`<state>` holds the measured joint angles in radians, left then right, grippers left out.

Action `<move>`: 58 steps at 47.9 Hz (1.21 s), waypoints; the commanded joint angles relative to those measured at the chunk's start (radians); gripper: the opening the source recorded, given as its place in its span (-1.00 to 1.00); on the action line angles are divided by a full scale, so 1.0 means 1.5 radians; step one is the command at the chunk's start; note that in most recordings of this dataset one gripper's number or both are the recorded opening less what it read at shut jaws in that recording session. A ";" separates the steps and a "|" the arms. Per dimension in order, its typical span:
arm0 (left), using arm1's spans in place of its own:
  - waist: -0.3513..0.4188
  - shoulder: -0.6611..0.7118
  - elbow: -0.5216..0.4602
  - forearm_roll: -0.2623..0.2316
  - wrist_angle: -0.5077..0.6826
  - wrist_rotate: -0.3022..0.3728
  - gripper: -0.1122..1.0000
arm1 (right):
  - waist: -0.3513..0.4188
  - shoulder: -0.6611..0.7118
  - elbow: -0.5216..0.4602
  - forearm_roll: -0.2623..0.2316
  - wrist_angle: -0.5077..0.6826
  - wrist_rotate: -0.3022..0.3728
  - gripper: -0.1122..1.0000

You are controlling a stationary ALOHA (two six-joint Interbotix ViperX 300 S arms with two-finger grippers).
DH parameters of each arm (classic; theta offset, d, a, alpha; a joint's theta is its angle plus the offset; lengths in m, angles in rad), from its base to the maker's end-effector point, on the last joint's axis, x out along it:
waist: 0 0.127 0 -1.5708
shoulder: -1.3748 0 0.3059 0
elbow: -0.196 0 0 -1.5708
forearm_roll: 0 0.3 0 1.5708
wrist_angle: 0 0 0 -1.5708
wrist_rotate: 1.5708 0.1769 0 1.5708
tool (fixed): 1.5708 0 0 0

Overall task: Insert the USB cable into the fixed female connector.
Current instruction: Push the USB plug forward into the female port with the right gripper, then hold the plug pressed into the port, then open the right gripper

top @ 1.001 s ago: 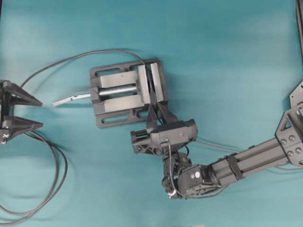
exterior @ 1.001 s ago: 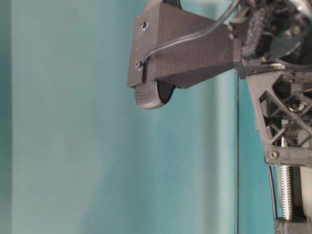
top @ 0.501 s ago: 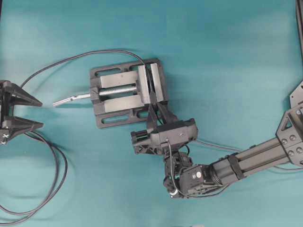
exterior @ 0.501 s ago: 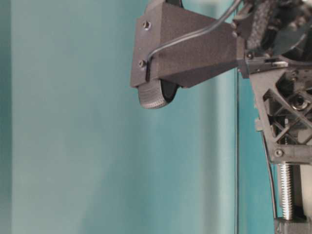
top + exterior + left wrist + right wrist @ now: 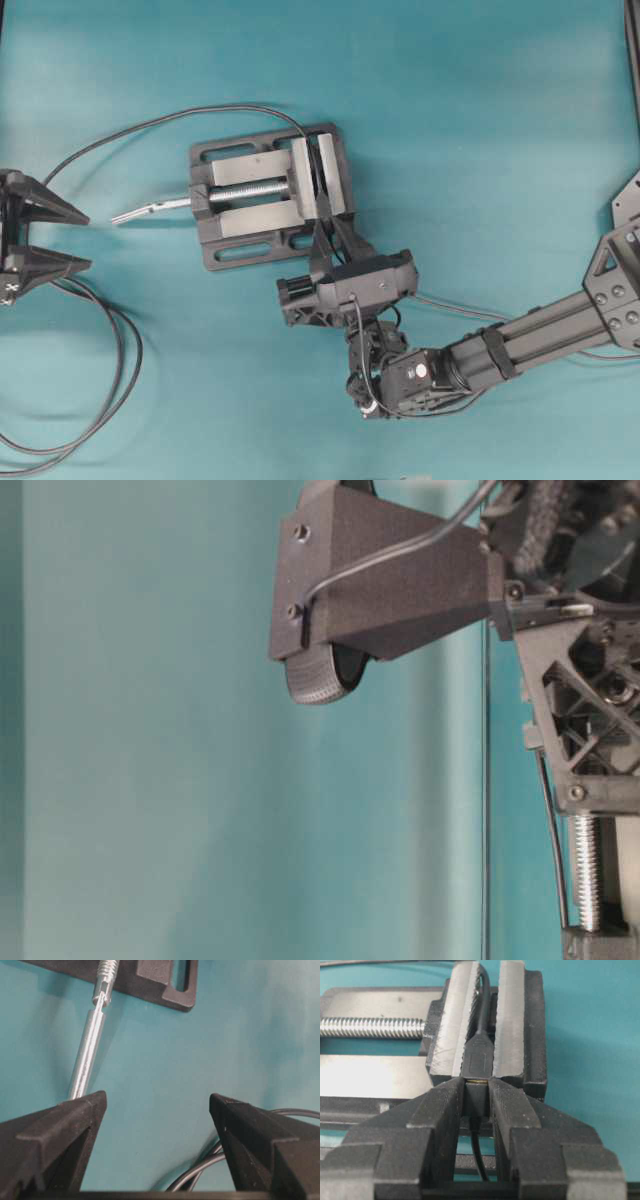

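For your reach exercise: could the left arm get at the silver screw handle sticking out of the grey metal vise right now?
Probably yes: the left end effector is open, with bare table between it and the silver screw handle.

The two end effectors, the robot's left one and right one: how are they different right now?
The left end effector is wide open and holds nothing; the right end effector is shut on the USB cable. The left sits away from the vise; the right is at it, pressing the plug against the fixed female connector. Both are black.

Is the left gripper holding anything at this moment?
No. In the left wrist view the left gripper stands wide open with only bare teal table between its fingers.
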<state>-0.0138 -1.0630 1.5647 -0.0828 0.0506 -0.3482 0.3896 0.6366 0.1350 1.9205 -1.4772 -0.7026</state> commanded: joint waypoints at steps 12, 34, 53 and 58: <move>0.002 0.003 -0.007 0.003 -0.004 -0.008 0.98 | -0.109 -0.020 -0.004 -0.015 -0.003 -0.002 -0.43; 0.002 0.004 -0.007 0.003 -0.004 -0.008 0.98 | -0.095 -0.031 -0.002 -0.016 0.017 -0.001 -0.43; 0.001 0.004 -0.007 0.003 -0.004 -0.008 0.98 | -0.049 -0.031 -0.002 -0.013 0.020 0.004 -0.43; 0.002 0.003 -0.007 0.003 -0.004 -0.008 0.98 | -0.049 -0.031 -0.003 -0.013 0.026 0.004 -0.43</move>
<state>-0.0138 -1.0630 1.5647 -0.0813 0.0506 -0.3482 0.3881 0.6274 0.1365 1.9205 -1.4465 -0.6980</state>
